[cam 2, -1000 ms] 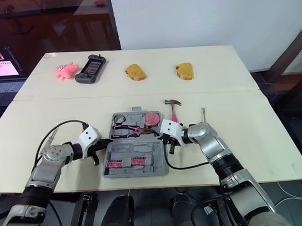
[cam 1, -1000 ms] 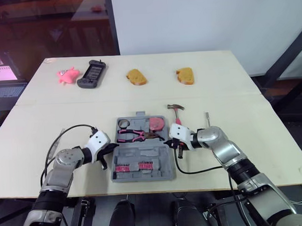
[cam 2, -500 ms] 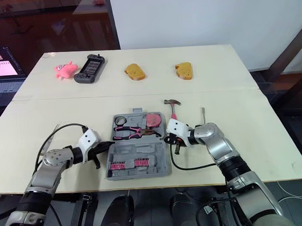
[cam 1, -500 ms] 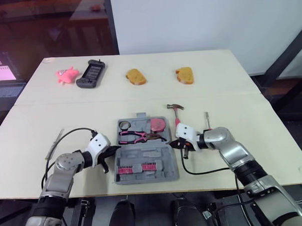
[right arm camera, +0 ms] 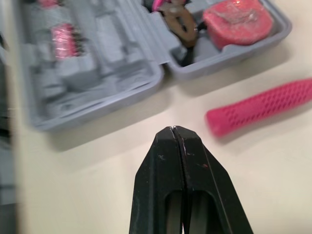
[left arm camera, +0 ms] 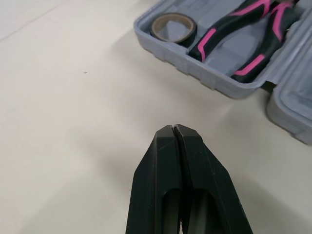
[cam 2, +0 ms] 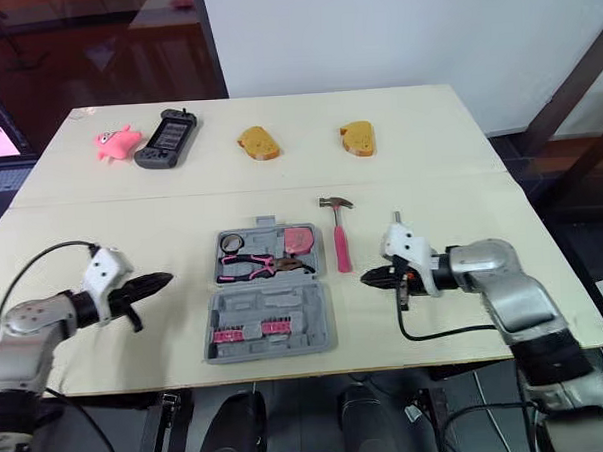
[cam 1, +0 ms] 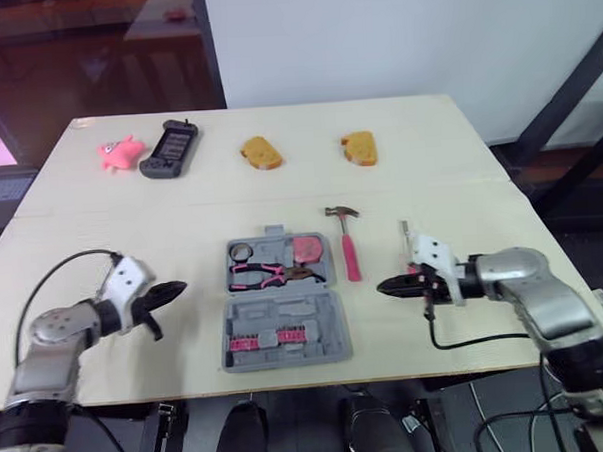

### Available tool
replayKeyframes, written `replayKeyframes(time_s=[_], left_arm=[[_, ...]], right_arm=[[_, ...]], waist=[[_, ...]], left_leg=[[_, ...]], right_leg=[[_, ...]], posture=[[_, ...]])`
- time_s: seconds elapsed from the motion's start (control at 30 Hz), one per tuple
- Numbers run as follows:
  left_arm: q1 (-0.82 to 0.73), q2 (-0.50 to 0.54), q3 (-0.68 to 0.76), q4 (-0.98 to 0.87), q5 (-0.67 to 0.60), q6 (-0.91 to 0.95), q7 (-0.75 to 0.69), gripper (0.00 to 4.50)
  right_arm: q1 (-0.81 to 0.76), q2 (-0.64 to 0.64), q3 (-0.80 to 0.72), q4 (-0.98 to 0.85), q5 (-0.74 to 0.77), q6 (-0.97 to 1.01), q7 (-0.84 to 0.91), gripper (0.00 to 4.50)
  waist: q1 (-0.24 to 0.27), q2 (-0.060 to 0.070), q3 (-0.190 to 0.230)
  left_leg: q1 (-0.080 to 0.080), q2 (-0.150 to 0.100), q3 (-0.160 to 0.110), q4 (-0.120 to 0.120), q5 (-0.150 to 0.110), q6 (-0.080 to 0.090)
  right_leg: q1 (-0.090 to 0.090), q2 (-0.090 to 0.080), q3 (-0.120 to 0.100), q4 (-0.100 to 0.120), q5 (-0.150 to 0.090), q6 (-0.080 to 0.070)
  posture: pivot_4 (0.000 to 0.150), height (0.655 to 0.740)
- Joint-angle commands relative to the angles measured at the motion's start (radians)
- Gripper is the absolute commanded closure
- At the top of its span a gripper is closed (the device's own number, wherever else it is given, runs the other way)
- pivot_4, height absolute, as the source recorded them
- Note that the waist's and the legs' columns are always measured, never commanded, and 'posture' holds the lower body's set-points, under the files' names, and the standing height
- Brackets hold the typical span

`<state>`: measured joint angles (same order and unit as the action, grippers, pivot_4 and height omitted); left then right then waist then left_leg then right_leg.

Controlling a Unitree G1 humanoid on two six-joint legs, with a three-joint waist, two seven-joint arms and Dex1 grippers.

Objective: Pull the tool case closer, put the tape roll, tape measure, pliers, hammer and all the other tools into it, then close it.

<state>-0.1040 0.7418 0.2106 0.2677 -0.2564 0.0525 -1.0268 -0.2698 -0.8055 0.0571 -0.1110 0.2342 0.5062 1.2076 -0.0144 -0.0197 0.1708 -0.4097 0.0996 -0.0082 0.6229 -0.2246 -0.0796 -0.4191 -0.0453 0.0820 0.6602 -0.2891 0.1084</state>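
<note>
1. My left fingers (left arm camera: 163, 165): pressed shut, holding nothing. They hover low over the bench (cam 1: 429, 170) on the left side, tips aimed at the tool case (cam 1: 283, 317), near its left edge but not touching.

2. My right fingers (right arm camera: 163, 165): also pressed together and empty. They sit on the right side of the case, tips pointing at it. The grip end of the hammer (cam 1: 348, 254) lies just ahead of them, with a clear gap.

3. Tool case: grey, lying open and flat between my two pairs of fingers. The near half carries a moulded insert with pink-banded bits (cam 1: 271, 337).

4. Far half of the case, contents:
- tape roll (left arm camera: 172, 27), in the left corner
- pliers (cam 1: 269, 275), pink and black handles, across the middle
- tape measure (right arm camera: 237, 20), pink, in the right corner

5. Hammer: out of the case, on the bench just beside its right edge. Pink handle towards me, metal head away.

6. Slim tool (cam 1: 403, 226): on the bench beyond my right wrist, too small to identify.

7. Far row, well apart from the case, left to right:
- pink toy (cam 1: 115, 152)
- black handheld device (cam 1: 168, 149)
- two yellow-brown pieces (cam 1: 259, 152) (cam 1: 359, 147)
</note>
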Motion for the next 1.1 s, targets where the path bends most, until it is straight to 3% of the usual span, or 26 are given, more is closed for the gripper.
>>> replayKeyframes(time_s=[0.03,0.1,0.13,0.2,0.23,0.43,0.47,0.83,1.1], left_arm=[[0.025,0.062,0.118,-0.013,-0.077,-0.024,-0.037,4.46],[0.047,0.084,0.153,-0.020,-0.109,-0.008,-0.061,4.46],[0.063,0.092,0.169,-0.029,-0.121,-0.001,-0.068,4.23],[0.131,0.141,0.250,-0.004,-0.152,0.004,-0.117,3.64],[0.163,0.162,0.294,0.020,-0.160,-0.005,-0.130,3.15],[0.232,0.195,0.408,0.108,-0.188,-0.021,-0.145,0.01],[0.252,0.199,0.436,0.136,-0.188,-0.030,-0.147,0.00],[0.266,0.232,0.505,0.191,-0.200,-0.042,-0.158,0.00],[0.399,0.138,0.588,0.018,-0.246,0.002,-0.088,0.00]], right_arm=[[0.049,-0.047,-0.127,-0.057,0.102,0.054,0.014,4.50],[0.081,-0.065,-0.172,-0.057,0.132,0.056,0.016,4.50],[0.099,-0.076,-0.189,-0.056,0.136,0.042,0.016,4.50],[0.163,-0.098,-0.311,-0.019,0.166,0.017,0.016,3.97],[0.200,-0.111,-0.370,0.007,0.170,-0.009,0.020,3.65],[0.281,-0.135,-0.516,0.103,0.198,-0.082,0.029,0.57],[0.292,-0.141,-0.550,0.137,0.203,-0.095,0.033,0.03],[0.242,-0.191,-0.545,0.221,0.216,-0.120,0.069,0.03],[0.160,-0.170,-0.410,-0.008,0.344,0.080,0.052,0.03]], waist=[[-0.001,0.000,0.000],[-0.002,0.000,0.000],[-0.003,0.000,0.000],[-0.003,0.000,0.000],[-0.004,-0.001,0.001],[-0.004,-0.002,0.002],[-0.004,-0.002,0.002],[-0.007,-0.003,0.003],[-0.023,-0.002,0.003]], left_leg=[[0.000,0.000,0.000,0.000,0.000,0.000],[0.000,0.000,0.000,-0.001,0.000,0.000],[0.000,0.000,0.000,-0.001,0.000,0.000],[0.000,0.000,0.001,-0.001,0.000,0.000],[0.000,0.000,0.001,-0.001,0.000,0.000],[0.001,0.000,0.002,-0.003,0.000,0.000],[0.001,0.000,0.002,-0.003,0.000,0.000],[0.001,0.000,0.003,-0.008,0.000,0.000],[0.001,0.000,0.003,-0.009,0.000,0.000]], right_leg=[[0.000,0.000,0.000,0.000,0.000,0.000],[-0.001,0.000,0.000,0.000,0.000,0.000],[-0.001,0.000,0.000,0.000,0.000,-0.001],[-0.001,-0.001,0.000,0.000,0.000,-0.001],[-0.001,-0.001,0.000,0.000,0.000,0.000],[-0.003,-0.001,0.001,-0.002,0.001,-0.002],[-0.003,-0.001,0.001,-0.002,0.001,-0.002],[-0.003,-0.001,0.001,-0.007,0.002,-0.003],[-0.004,0.000,0.001,-0.007,0.002,-0.003]], posture=[[0.150,0.7238],[0.150,0.7238],[0.150,0.7238],[0.150,0.7238],[0.150,0.7238],[0.150,0.7238],[0.150,0.7238],[0.150,0.7238],[0.150,0.7238]])
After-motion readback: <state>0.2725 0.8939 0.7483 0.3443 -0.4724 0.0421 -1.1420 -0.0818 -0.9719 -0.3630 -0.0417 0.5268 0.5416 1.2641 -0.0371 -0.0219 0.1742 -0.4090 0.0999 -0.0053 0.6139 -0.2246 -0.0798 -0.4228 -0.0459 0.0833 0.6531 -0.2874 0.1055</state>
